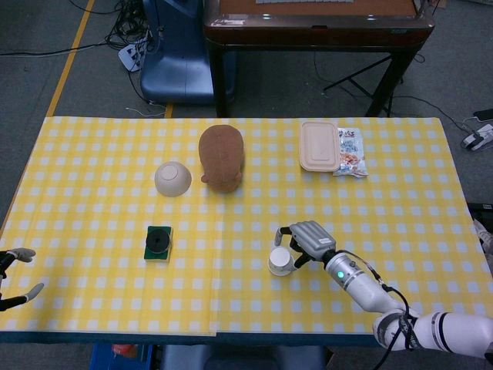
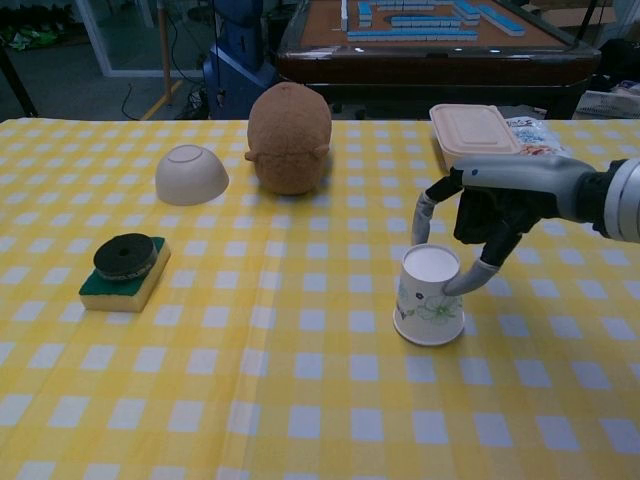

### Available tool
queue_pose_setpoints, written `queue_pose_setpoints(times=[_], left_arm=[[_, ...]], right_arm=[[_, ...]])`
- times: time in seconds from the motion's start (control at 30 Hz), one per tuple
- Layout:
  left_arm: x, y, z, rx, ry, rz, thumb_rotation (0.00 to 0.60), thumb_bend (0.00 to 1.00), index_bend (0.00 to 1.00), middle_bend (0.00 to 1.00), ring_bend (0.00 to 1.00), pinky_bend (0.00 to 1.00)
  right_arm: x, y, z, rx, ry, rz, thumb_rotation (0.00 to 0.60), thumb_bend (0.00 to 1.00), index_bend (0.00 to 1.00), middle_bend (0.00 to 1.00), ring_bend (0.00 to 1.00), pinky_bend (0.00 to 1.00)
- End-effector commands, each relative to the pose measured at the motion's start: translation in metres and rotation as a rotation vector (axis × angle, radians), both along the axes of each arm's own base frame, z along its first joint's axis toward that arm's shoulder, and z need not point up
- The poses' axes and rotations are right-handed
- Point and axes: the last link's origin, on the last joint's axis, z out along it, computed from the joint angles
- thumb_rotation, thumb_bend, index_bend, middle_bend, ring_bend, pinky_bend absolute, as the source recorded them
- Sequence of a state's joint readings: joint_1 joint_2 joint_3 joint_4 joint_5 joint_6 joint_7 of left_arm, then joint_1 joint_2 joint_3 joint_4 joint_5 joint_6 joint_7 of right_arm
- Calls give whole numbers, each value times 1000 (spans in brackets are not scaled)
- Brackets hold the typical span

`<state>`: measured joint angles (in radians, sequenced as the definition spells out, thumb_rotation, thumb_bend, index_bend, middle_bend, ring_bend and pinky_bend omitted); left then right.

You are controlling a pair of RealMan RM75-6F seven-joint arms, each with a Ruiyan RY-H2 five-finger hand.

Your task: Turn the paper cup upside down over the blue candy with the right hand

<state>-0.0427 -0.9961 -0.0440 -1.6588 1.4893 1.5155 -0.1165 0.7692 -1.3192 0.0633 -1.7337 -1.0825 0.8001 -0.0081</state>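
Note:
The white paper cup [image 2: 430,296] with a flower print stands upside down on the yellow checked tablecloth [image 2: 250,380], right of centre; the head view shows the cup [image 1: 281,260] too. My right hand [image 2: 495,212] reaches in from the right and holds the cup near its top, one finger [image 2: 468,281] against its right side and another [image 2: 424,212] curved behind its left. The same right hand [image 1: 308,239] appears in the head view. The blue candy is not visible in either view. My left hand [image 1: 23,294] hovers by the table's near left edge, fingers apart and empty.
A black disc on a green-yellow sponge [image 2: 124,268] lies at the left. An upturned white bowl [image 2: 190,173] and a brown plush lump [image 2: 290,136] sit further back. A beige lunch box [image 2: 474,130] and a snack bag [image 1: 350,152] are at the back right.

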Motion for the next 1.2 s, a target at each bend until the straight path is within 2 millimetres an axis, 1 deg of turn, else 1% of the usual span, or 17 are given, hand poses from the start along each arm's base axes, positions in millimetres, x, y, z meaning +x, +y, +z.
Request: queue_pose_setpoints(times=[0.03, 0.13, 0.17, 0.3, 0.4, 0.47, 0.57, 0.67, 0.77, 0.87, 0.97, 1.1, 1.2], left_arm=[[0, 0, 0, 1, -1, 1, 600, 137, 452, 439, 353, 522], [0, 0, 0, 1, 0, 2, 600, 137, 452, 439, 353, 523], [0, 0, 0, 0, 1, 2, 600, 137, 452, 439, 353, 523], [0, 0, -1, -2, 3, 2, 600, 137, 452, 439, 353, 523], [0, -1, -1, -4, 6, 1, 600, 137, 452, 439, 353, 522], [0, -1, -2, -6, 9, 1, 600, 137, 452, 439, 353, 522], [0, -1, -4, -12, 17, 0, 600, 137, 452, 439, 353, 523], [1, -1, -6, -17, 26, -2, 600, 137, 452, 439, 353, 523], [2, -1, -9, -20, 36, -8, 600, 137, 452, 439, 353, 523], [3, 0, -13, -22, 48, -20, 600, 137, 452, 439, 353, 523], [4, 1, -18, -24, 63, -34, 600, 137, 454, 439, 354, 522], [5, 2, -26, -28, 80, -47, 600, 137, 458, 439, 355, 523], [6, 2, -29, -22, 91, -54, 600, 137, 462, 439, 355, 523]], right_arm=[[-10, 5, 1, 18, 3, 2, 600, 0, 263, 1000, 1000, 1000], [-15, 11, 7, 12, -8, 17, 600, 0, 124, 1000, 1000, 1000], [-16, 14, 10, 3, -12, 25, 600, 0, 95, 1000, 1000, 1000], [-24, 25, 24, -62, -26, 68, 600, 0, 20, 993, 980, 1000], [-34, 36, 38, -149, -23, 111, 600, 0, 11, 925, 909, 998], [-41, 43, 46, -200, -12, 129, 600, 0, 15, 850, 850, 982], [-52, 54, 60, -291, 13, 163, 600, 0, 88, 727, 751, 919], [-62, 65, 72, -361, 30, 191, 600, 0, 173, 611, 619, 800], [-72, 76, 84, -436, 35, 212, 600, 0, 230, 545, 533, 699], [-83, 86, 94, -520, 31, 222, 600, 0, 260, 514, 492, 628], [-96, 95, 102, -600, 38, 219, 600, 0, 272, 508, 485, 597], [-113, 106, 112, -687, 46, 203, 600, 0, 280, 507, 481, 586], [-123, 112, 118, -720, 34, 183, 600, 0, 283, 507, 481, 586]])
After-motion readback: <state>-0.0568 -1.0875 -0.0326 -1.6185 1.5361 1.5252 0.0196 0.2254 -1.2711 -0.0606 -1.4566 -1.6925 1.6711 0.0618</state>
